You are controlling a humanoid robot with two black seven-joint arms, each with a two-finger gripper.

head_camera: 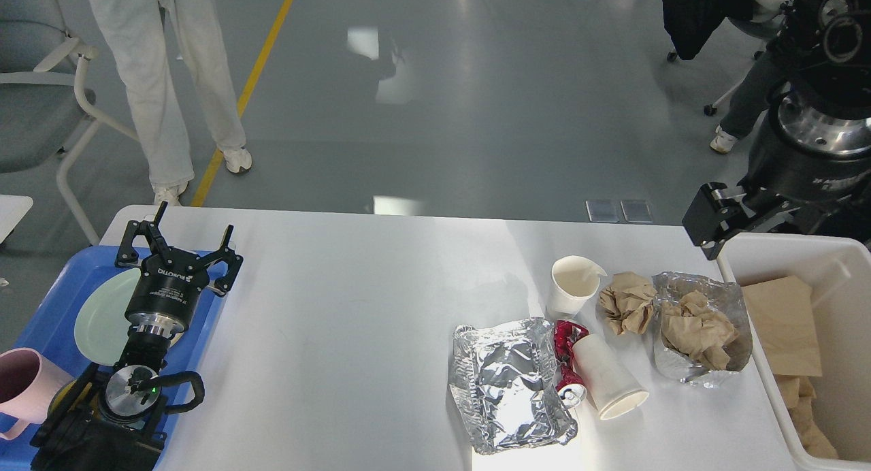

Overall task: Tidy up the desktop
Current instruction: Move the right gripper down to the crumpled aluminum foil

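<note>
Right now the rubbish is not yet cleared: cups [576,285], crumpled paper [627,301] and foil trays [509,384] sit on the desktop [354,335], right of centre. Left gripper [182,243], fingers spread and empty, hovers over the blue tray [47,301], well apart. Right gripper [711,219], can't tell its state, hangs over the bin [803,253], near the litter. Next, I reckon: reach for a cup.

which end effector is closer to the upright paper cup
Right. The right end effector hangs off to the upright paper cup's right, near the white bin; the left end effector is across the desktop, over the blue tray.
</note>
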